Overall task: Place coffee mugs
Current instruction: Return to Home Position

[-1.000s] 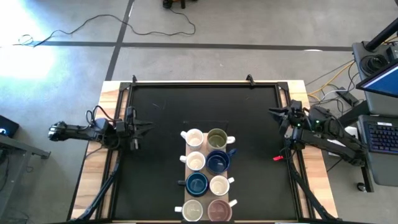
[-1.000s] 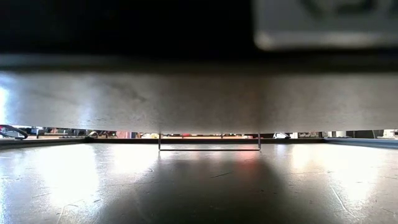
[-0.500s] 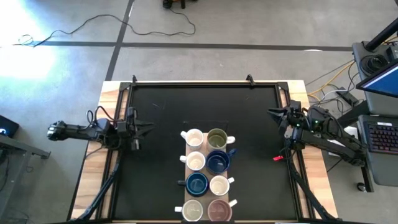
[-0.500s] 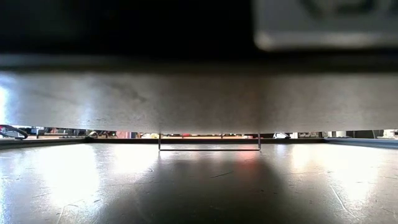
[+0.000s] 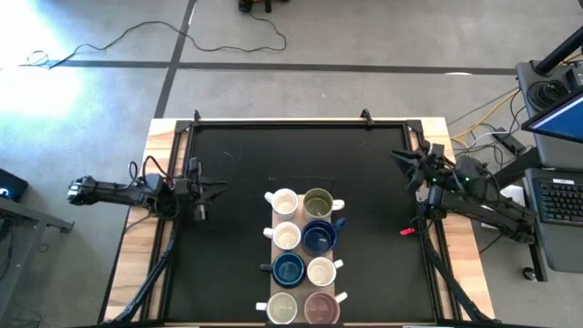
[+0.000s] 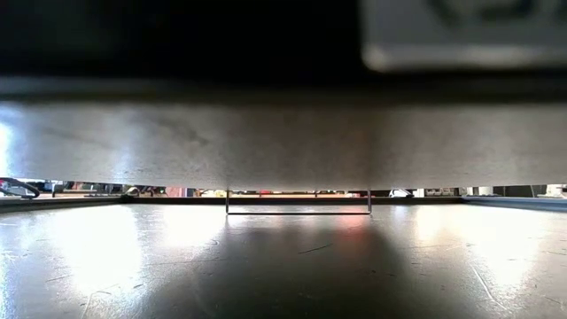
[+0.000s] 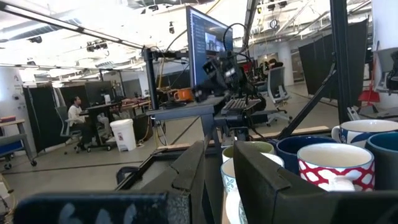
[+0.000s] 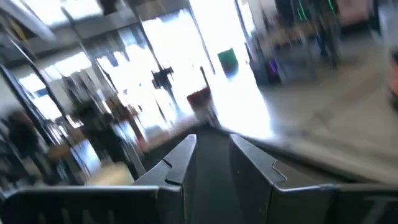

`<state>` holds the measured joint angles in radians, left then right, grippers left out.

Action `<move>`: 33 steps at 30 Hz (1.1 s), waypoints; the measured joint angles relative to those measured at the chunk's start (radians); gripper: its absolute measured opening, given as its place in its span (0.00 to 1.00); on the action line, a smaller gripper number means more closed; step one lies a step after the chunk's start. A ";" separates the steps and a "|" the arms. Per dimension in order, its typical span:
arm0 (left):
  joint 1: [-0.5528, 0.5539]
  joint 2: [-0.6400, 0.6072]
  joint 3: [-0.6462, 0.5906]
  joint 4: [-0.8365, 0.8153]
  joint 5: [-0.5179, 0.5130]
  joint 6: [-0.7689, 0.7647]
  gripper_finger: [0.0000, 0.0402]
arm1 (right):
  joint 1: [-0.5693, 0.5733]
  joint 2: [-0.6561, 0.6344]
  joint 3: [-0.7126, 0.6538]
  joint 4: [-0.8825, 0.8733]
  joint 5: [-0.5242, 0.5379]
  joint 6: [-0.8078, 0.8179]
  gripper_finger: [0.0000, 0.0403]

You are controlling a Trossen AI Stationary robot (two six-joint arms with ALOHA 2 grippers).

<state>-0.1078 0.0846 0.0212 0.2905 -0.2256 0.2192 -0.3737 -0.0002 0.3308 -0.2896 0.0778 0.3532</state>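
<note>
Retreating: right gripper (image 5: 401, 158) swung toward far edge | left gripper (image 5: 215, 188) drawn back | both narrowly parted, empty | coffee mugs (image 5: 319, 237) unmoved

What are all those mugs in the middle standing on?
The eight mugs cover nearly all of it: only slivers of light wood peek out beside them, against the black table. The rest is hidden.

Black desk (image 5: 237, 200): wooden shelf (image 5: 268, 233) at 6 o'clock, carrying eight coffee mugs (image 5: 319, 239), two columns of four.
</note>
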 joint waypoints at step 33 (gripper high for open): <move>0.000 0.043 0.000 -0.001 0.000 0.000 0.17 | 0.000 0.000 -0.300 0.670 -0.217 -0.207 0.21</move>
<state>-0.1074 0.1276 0.0216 0.2897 -0.2256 0.2192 -0.3737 -0.0002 0.0303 0.3801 -0.1387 0.1457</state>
